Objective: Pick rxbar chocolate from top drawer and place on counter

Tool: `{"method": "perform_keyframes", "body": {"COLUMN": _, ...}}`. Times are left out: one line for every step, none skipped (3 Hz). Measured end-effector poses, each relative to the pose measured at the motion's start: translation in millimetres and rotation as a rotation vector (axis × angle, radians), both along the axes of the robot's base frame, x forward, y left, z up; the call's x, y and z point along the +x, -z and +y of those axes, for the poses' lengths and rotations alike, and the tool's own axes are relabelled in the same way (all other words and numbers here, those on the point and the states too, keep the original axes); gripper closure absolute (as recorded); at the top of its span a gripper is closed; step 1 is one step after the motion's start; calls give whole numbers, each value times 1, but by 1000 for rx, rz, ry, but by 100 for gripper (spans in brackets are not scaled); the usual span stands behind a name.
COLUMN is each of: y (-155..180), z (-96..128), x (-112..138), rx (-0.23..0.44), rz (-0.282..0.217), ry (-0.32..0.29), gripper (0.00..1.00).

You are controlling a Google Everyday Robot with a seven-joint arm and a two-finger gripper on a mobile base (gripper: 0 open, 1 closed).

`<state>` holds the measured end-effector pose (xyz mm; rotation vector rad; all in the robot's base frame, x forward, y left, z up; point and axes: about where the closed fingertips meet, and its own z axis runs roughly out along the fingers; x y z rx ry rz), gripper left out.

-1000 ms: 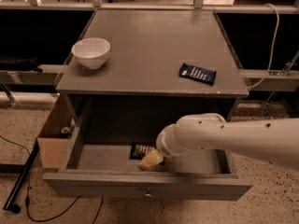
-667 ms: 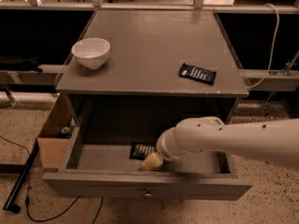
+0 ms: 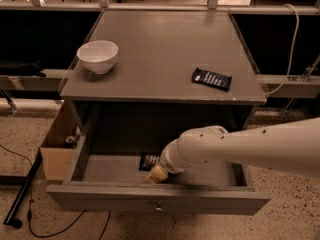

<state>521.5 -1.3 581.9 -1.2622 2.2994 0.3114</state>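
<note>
The top drawer (image 3: pixel 100 198) is pulled open below the counter (image 3: pixel 160 44). The rxbar chocolate (image 3: pixel 148 159), a dark wrapper with pale lettering, lies flat on the drawer floor near the middle, partly hidden by my arm. My white arm reaches in from the right. My gripper (image 3: pixel 155 174), with a tan tip, is down inside the drawer just in front of and right of the bar, close to the front panel. A similar navy-blue bar (image 3: pixel 211 78) lies on the right side of the counter.
A white bowl (image 3: pixel 98 55) stands on the counter's left side. An open cardboard box (image 3: pixel 56 156) with a can in it stands on the floor left of the drawer. Cables run over the floor at lower left. A white cable (image 3: pixel 291 39) hangs at right.
My arm has shifted slightly to the left inside the drawer. The dark bar, the navy bar and the bowl have not moved.
</note>
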Motion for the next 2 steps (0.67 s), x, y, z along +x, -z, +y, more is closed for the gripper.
{"method": "perform_keyframes", "body": {"y": 0, "z": 2, "x": 0, "rx": 0, "rz": 0, "ry": -3, "gripper": 18}}
{"method": "perform_keyframes", "body": {"y": 0, "z": 2, "x": 0, "rx": 0, "rz": 0, "ry": -3, "gripper": 50}}
